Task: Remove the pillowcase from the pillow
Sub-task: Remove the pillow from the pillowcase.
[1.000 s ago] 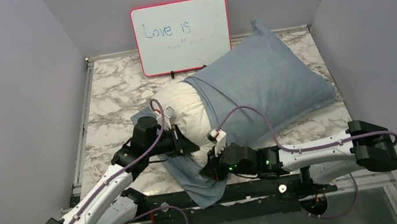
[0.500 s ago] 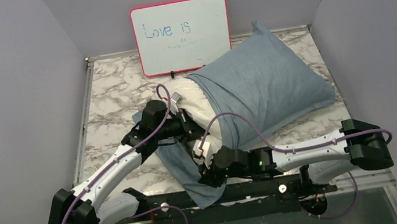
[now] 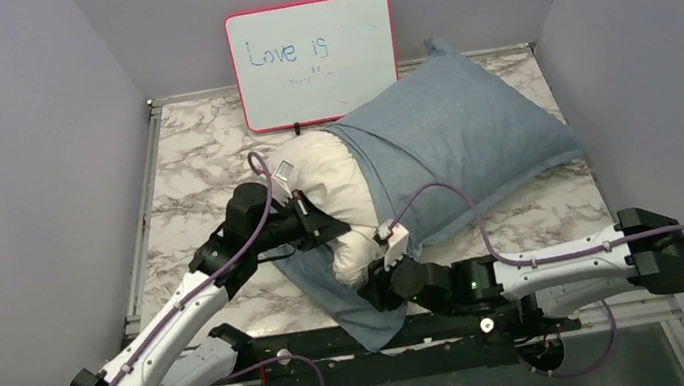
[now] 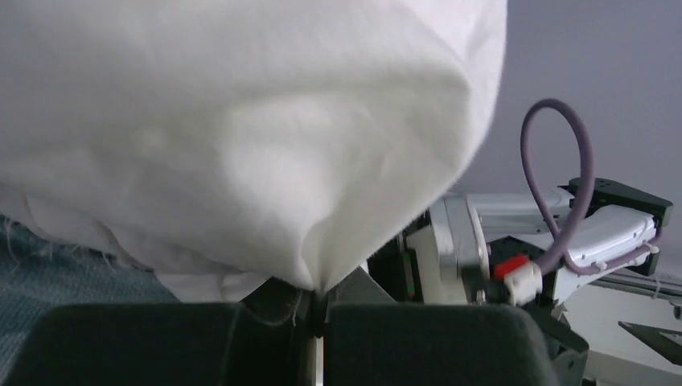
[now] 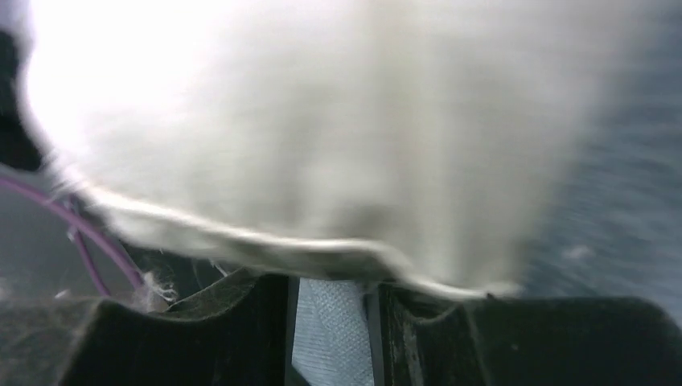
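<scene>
Farther out of pillowcase, pillow; whiteboard behind

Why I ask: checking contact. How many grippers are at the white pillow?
2. The left gripper pinches the pillow at its exposed end; the right gripper meets its near edge, grip unclear.

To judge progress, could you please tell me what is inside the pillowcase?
The white pillow: its near end pokes bare out of the pillowcase mouth, and the far part inside is hidden by the blue cloth.
</scene>
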`<act>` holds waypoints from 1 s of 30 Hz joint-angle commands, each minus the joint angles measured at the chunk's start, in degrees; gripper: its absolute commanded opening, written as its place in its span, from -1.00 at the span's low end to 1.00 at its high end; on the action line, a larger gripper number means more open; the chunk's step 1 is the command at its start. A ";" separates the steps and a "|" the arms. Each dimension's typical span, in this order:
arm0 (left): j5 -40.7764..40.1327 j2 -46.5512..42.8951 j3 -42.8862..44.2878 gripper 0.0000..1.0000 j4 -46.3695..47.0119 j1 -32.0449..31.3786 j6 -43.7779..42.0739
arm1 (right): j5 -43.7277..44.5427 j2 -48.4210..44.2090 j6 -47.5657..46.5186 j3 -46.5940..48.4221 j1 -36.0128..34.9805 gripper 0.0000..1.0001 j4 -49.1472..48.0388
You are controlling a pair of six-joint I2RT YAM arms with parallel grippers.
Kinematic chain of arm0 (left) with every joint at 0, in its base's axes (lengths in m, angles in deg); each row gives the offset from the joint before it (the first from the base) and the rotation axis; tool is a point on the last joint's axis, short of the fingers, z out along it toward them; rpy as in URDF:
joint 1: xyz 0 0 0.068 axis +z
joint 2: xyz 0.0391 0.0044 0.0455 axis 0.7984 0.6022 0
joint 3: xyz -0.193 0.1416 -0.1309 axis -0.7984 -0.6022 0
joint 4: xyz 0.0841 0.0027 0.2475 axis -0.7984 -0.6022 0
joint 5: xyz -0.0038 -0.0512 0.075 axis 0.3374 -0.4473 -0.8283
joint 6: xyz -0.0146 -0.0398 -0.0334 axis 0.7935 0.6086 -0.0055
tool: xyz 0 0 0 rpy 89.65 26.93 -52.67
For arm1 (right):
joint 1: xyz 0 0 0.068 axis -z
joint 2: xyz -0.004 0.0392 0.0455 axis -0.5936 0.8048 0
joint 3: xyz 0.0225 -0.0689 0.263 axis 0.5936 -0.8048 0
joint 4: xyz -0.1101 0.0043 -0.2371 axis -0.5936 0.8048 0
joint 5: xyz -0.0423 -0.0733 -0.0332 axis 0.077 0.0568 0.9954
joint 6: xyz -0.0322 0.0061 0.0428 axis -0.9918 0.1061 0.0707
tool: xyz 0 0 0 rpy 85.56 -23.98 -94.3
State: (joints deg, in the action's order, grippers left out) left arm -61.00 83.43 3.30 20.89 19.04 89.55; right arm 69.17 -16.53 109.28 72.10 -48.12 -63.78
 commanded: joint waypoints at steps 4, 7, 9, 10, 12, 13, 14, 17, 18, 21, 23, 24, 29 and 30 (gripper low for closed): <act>-8.86 -11.35 -2.58 -1.00 -5.32 0.98 -1.57 | -3.86 -4.55 15.12 -2.79 6.55 -0.18 6.82; -9.36 -13.98 -3.47 -1.00 -5.97 1.03 -0.53 | -1.78 -5.49 17.68 -1.03 6.92 0.01 12.09; -9.55 -14.52 -3.23 -1.00 -6.34 1.06 -0.35 | 0.43 -6.01 19.83 0.59 7.01 0.03 16.77; -9.47 -14.59 -3.01 -1.00 -6.55 1.06 -0.42 | 1.35 -6.29 20.21 1.25 7.01 0.04 18.27; -9.31 -14.31 -2.40 -1.00 -6.75 1.06 -0.39 | 2.76 -6.63 20.68 2.27 7.01 0.06 21.39; -9.21 -14.11 -2.05 -1.00 -6.50 1.06 -0.25 | 3.41 -6.60 21.55 2.95 7.01 0.08 23.30; -9.26 -13.97 -1.68 -1.00 -6.11 1.06 0.09 | 3.60 -6.54 21.51 3.64 7.01 0.12 24.53; -8.45 -13.09 -0.56 -1.00 -2.76 1.07 1.51 | 1.90 -7.62 20.35 4.55 7.01 0.29 24.55; -7.98 -12.42 0.04 -1.00 -1.85 1.06 1.72 | 0.63 -8.59 19.05 4.61 7.01 0.34 23.20; -7.21 -9.87 3.12 -1.00 -1.15 1.06 1.21 | 1.05 -11.61 20.86 3.66 7.01 0.52 22.63; -7.18 -8.47 5.29 -1.00 -1.10 1.06 0.62 | 4.29 -13.22 22.28 2.67 7.01 0.59 23.63; -7.24 -7.85 6.46 -1.00 -0.99 1.06 0.40 | 5.33 -13.67 22.31 2.49 7.01 0.63 23.96; -5.80 -4.63 10.82 -1.00 0.51 1.06 0.44 | 4.11 -14.40 13.91 1.64 7.01 0.71 16.49; -5.48 -4.10 11.50 -1.00 0.72 1.06 0.44 | 4.07 -14.11 12.69 1.42 7.01 0.71 14.60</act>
State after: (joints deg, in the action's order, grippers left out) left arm -68.34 78.23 9.18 13.02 19.65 89.40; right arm 71.35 -30.52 127.88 74.79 -41.46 -42.84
